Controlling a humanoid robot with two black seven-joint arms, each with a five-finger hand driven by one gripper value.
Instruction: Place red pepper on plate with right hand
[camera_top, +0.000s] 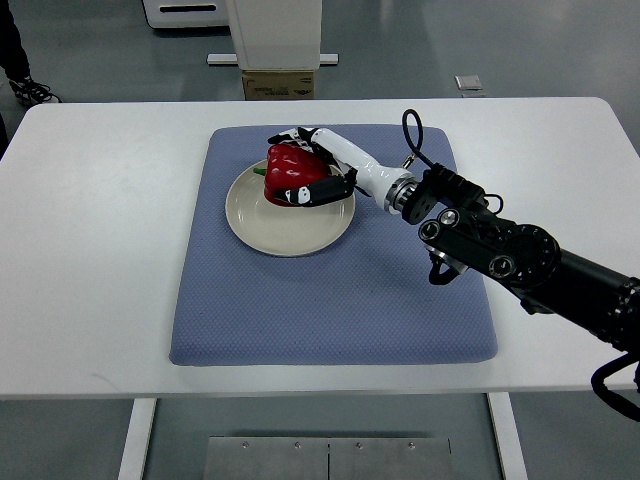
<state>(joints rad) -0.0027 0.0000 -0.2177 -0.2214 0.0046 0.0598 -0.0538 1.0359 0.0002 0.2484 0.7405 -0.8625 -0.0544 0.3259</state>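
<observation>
A red pepper with a green stem sits at the far side of a cream plate, which lies on a blue-grey mat. My right hand reaches in from the right over the plate. Its fingers are curled around the pepper from the right side and front. I cannot tell whether the pepper rests on the plate or hangs just above it. My left hand is out of view.
The mat lies on a white table. A cardboard box and a white stand are beyond the table's far edge. A person's shoe shows at the top left.
</observation>
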